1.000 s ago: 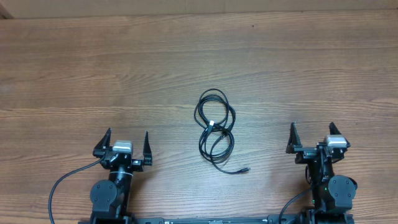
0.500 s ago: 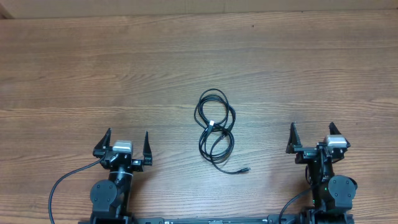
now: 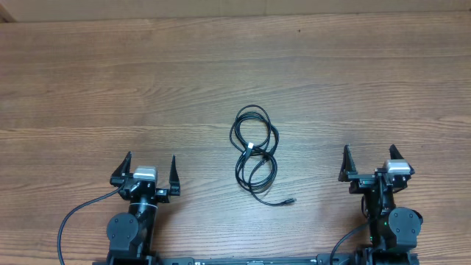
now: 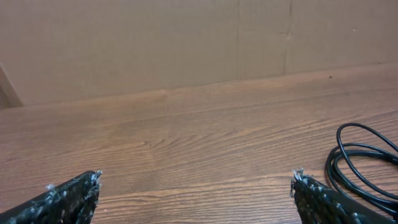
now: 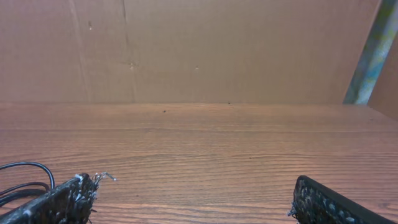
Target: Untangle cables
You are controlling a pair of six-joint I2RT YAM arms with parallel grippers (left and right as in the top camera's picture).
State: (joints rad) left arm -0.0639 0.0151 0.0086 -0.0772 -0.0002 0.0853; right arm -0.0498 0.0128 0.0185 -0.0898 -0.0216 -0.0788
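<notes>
Two thin black cables lie looped together near the middle of the wooden table in the overhead view, with one small plug end trailing toward the lower right. We see the left gripper and the right gripper parked near the table's front edge, one on either side of the cables and well apart from them. Both have their fingers spread wide and nothing between them.

In the left wrist view, the left gripper shows its two finger tips far apart at the bottom corners. The cables curve in at the right edge, flat on the wood, with a cardboard wall behind.

In the right wrist view, the right gripper is likewise spread wide and empty. The cables show at the lower left, just past the left finger.
</notes>
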